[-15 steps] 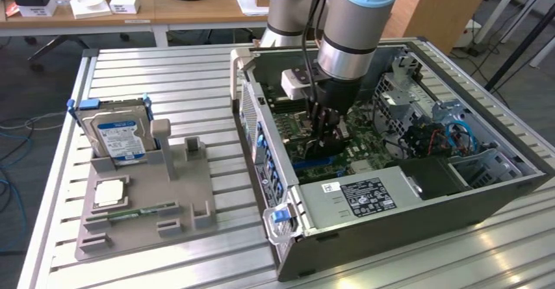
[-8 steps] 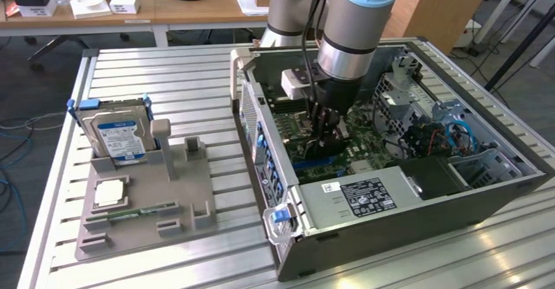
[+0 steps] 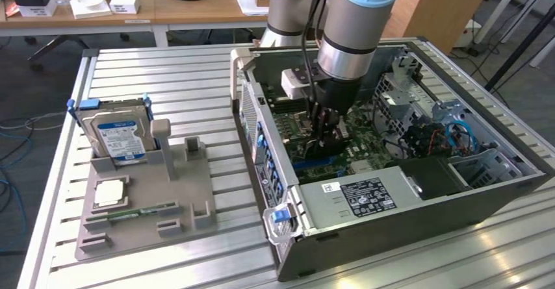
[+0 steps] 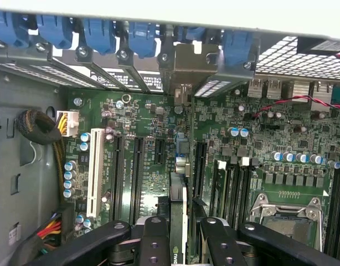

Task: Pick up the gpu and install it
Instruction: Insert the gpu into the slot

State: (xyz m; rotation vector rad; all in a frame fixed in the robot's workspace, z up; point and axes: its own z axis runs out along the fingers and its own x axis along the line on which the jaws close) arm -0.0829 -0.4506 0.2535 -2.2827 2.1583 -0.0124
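Gpu: The gpu (image 4: 178,206) stands on edge just above the motherboard (image 4: 153,119), its bracket end toward the board's rear edge.
Claw: The gripper (image 4: 180,223) is drawn narrow, its fingers (image 4: 153,228) clamped on either face of the card.
Arm: The arm (image 3: 347,36) reaches down into the open computer case (image 3: 485,195), ending directly over the motherboard.
Slots: Long dark expansion slots (image 4: 138,172) run across the motherboard on both sides of the card. Whether the card's edge has entered one cannot be told.
Step in hand: Seating the card, by the look of it.
Doing it well: The card likely needs to stay upright and parallel to its slot, with the bracket lined up under the blue clips (image 4: 98,30) at the motherboard's rear edge. Pressure should be even and straight toward the board, with no twist.
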